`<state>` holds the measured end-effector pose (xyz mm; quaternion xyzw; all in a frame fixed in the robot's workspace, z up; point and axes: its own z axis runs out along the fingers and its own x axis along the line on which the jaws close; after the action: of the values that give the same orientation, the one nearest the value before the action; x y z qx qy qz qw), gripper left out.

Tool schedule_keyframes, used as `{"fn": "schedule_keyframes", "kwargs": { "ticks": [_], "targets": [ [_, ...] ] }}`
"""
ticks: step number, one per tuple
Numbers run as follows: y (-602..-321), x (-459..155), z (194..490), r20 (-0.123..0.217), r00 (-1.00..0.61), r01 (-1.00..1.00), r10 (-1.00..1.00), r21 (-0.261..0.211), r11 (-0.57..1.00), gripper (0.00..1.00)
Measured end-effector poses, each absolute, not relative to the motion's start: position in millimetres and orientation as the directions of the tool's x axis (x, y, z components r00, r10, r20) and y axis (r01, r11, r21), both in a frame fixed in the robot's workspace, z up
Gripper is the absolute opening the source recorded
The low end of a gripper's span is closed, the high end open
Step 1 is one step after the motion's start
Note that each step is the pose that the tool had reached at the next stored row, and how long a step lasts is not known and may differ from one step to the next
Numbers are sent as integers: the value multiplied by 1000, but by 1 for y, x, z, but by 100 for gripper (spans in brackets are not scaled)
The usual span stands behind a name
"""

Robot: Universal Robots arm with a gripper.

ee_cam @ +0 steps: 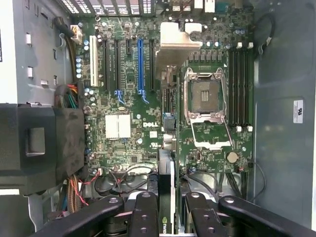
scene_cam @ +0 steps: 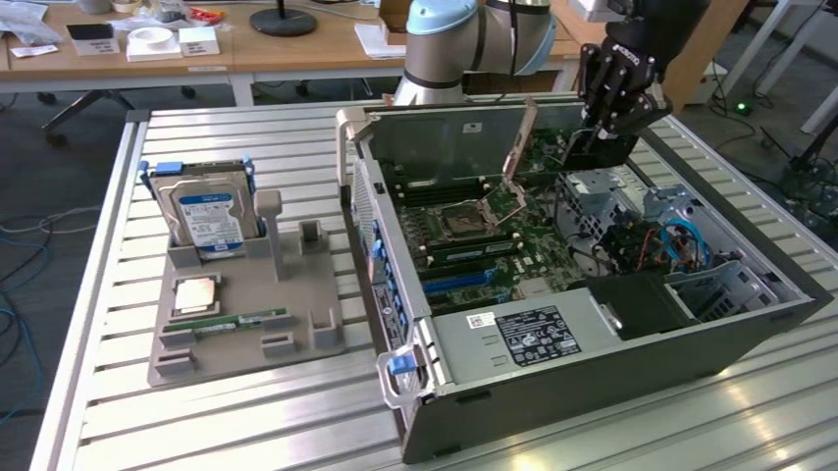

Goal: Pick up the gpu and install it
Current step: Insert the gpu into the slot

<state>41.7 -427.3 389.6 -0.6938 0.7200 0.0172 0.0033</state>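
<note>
The tool (scene_cam: 610, 118) hung over the far end of the open computer case (scene_cam: 733, 324), and it had the gpu (scene_cam: 596, 153) – fingers closed on the card, which hung beneath them above the case's upper corner, clear of the motherboard (scene_cam: 524, 245). From the wrist view the card (ee_cam: 166, 170) showed edge-on, a thin strip clamped between the black fingers (ee_cam: 144, 210), with part of a green logo visible on it low down between them. Below it lay the board: the long blue expansion slot (ee_cam: 140, 61) sat off to one side of the card's line, black slots beside it, and the processor socket (ee_cam: 205, 96) sat open with its metal frame swung up. A white slot (ee_cam: 93, 59) ran alongside the black ones, and a black shroud (ee_cam: 39, 143) covered the corner next to a bundle of coloured wires. Out on the slatted tabletop (scene_cam: 262, 422), on the exterior view's left, a grey parts holder (scene_cam: 308, 339) stood well apart from the case – the silver hard drive (scene_cam: 210, 221) with its blue-and-white label stood upright in its cradle, a processor chip (scene_cam: 196, 292) lay flat in front of it, and a narrow green memory stick (scene_cam: 243, 319) lay just beside that. The case's power supply (scene_cam: 524, 339), label up, filled its near corner.
</note>
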Motion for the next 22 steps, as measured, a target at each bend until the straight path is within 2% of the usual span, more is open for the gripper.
{"fn": "schedule_keyframes", "kwargs": {
  "ticks": [22],
  "targets": [
    [-427,6,387,-29,-37,-999,-999,13,37,26]
  ]
}}
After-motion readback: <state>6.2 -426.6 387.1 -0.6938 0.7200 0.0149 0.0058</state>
